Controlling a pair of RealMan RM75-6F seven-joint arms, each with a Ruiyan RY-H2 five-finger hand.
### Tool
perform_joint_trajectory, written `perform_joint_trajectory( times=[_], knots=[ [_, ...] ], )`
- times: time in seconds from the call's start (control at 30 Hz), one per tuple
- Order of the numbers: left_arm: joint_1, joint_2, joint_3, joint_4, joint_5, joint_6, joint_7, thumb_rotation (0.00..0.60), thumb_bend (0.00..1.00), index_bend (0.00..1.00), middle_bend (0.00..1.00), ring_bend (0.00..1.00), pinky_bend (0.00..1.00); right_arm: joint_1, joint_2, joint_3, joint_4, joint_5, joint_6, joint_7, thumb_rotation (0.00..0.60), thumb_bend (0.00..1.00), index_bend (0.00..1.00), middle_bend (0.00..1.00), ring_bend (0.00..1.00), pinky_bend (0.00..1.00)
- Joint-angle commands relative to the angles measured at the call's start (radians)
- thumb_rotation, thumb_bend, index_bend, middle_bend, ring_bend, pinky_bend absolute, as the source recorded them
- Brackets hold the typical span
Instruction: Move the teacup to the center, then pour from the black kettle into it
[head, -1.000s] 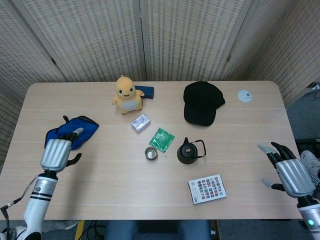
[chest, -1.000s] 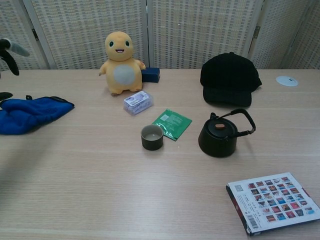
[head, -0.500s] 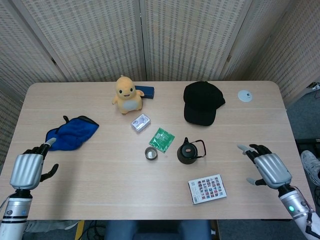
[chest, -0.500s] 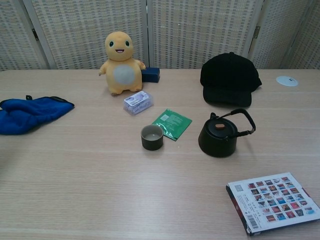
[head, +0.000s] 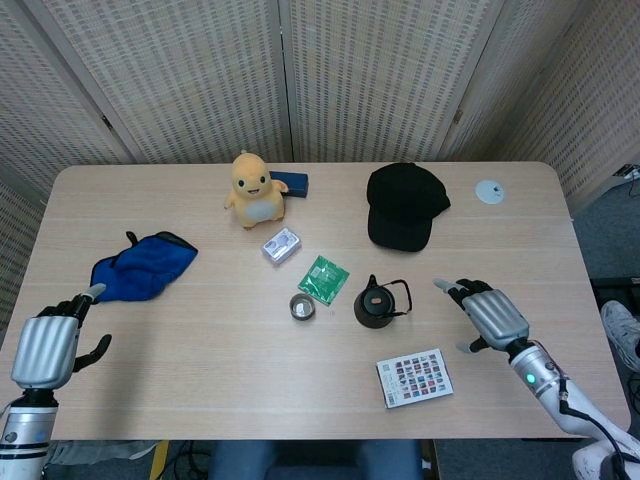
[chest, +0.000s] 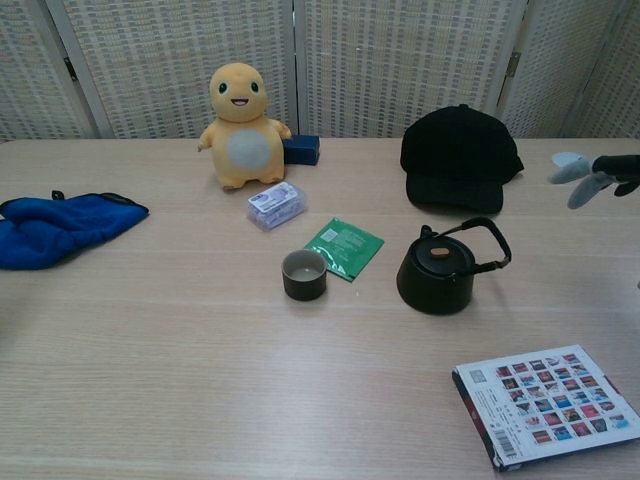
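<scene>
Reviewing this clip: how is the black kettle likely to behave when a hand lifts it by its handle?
The black kettle looks rigid and squat, so it probably sits stably and resists tipping. Its thin bail handle leans to one side, suggesting a hinge; lifted there, the body may swing. The small lid could shift when tilted. The right hand has not reached it yet.

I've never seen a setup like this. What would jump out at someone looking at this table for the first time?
Probably the yellow plush toy standing at the back of the table, with a black cap to its right. Near the middle sit a small teacup and a black kettle, a green packet between them. Two metal hands flank the scene: the right hand near the kettle, the left hand at the near left edge.
</scene>
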Motion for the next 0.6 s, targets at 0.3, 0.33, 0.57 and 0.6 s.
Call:
perform_joint_trajectory(
  times=[0.3, 0.33, 0.57, 0.6],
  knots=[
    [0.036, 0.004, -0.017, 0.014, 0.038, 0.012, -0.014, 0.6, 0.28, 0.19, 0.34, 0.42, 0.46, 0.103, -0.174, 0.04, 0.111, 0.127, -0.035, -0.172, 0.6, 0.03, 0.07, 0.15, 0.07, 0.17],
    [0.04, 0.005, -0.018, 0.015, 0.04, 0.013, -0.016, 0.6, 0.28, 0.19, 0.34, 0.42, 0.46, 0.11, -0.186, 0.043, 0.121, 0.137, -0.039, -0.18, 0.6, 0.03, 0.07, 0.14, 0.07, 0.17],
    [0.061, 0.011, -0.029, 0.02, 0.061, 0.018, -0.028, 0.6, 0.27, 0.19, 0.34, 0.42, 0.46, 0.166, -0.276, 0.054, 0.202, 0.189, -0.057, -0.232, 0.6, 0.03, 0.07, 0.14, 0.06, 0.17],
    [0.064, 0.012, -0.031, 0.021, 0.063, 0.02, -0.03, 0.6, 0.27, 0.19, 0.34, 0.42, 0.46, 0.172, -0.285, 0.056, 0.211, 0.195, -0.058, -0.236, 0.6, 0.03, 0.07, 0.14, 0.06, 0.17]
  ],
)
